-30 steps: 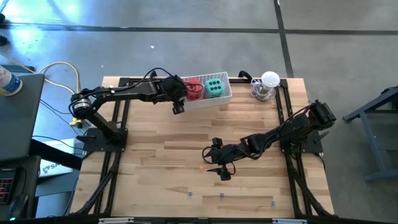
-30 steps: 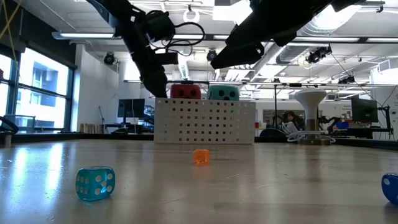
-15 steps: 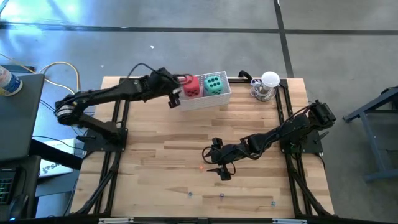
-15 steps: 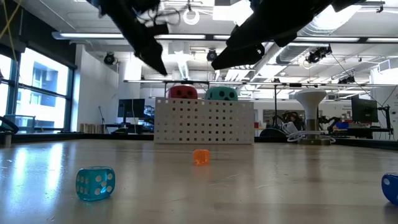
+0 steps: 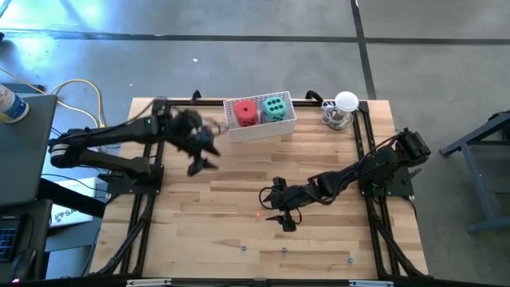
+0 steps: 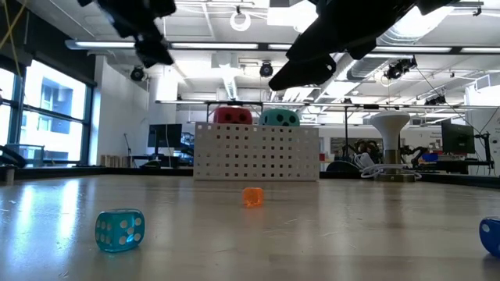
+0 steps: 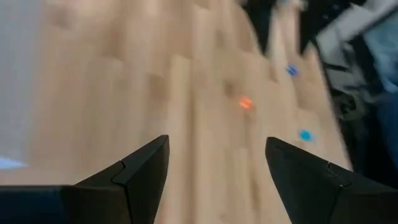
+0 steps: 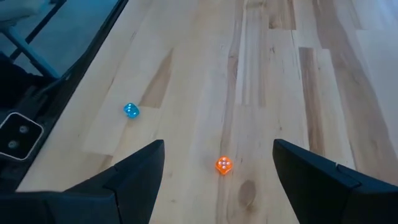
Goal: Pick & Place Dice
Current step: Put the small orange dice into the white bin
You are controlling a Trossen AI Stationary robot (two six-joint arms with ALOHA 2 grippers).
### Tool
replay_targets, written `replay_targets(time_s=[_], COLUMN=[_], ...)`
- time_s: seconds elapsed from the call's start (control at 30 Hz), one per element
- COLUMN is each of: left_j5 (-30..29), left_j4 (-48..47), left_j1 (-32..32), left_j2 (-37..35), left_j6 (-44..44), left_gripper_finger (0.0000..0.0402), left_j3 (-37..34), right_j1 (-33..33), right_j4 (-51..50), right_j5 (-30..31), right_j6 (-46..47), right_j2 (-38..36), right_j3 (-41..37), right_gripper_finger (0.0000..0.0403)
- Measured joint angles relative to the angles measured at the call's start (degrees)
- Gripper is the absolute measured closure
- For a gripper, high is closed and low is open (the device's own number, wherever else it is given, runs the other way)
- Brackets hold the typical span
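To the right of the small orange translucent die [image 8: 223,165] on the wooden surface [image 5: 207,215], the right end effector [image 5: 284,220] hovers open and empty; staying still seems next. The left end effector [image 5: 198,157], open, hangs between the white perforated basket [image 5: 263,127], holding red [image 5: 245,112] and teal-green [image 5: 275,108] soft dice, and that die.

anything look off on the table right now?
Nothing damaged or spilled. The red die and teal die sit upright in the white basket; a small orange die and blue die lie loose on the wood.
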Motion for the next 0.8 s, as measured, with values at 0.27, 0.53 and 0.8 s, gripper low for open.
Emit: replay_targets(time_s=[0.27, 0.53, 0.8], left_j5=[-11.25, -20.26, -20.24], left_j4=[19.78, 36.39, 42.76], left_j1=[-18.05, -31.68, -35.89], left_j2=[-2.01, 1.70, 7.33], left_j6=[-12.07, -8.29, -10.08], left_gripper_finger=[0.0140, 0.0141, 0.0141], left_j3=[-15.38, -24.89, -26.03], right_j1=[1.80, 2.02, 2.85], right_j4=[0.00, -2.69, -4.25], right_j5=[0.11, 0.12, -0.37], right_j6=[-0.12, 0.36, 1.20], right_j2=[0.00, 0.00, 0.00], right_j3=[0.00, 0.00, 0.00], right_gripper_finger=[0.0113, 0.0113, 0.0113])
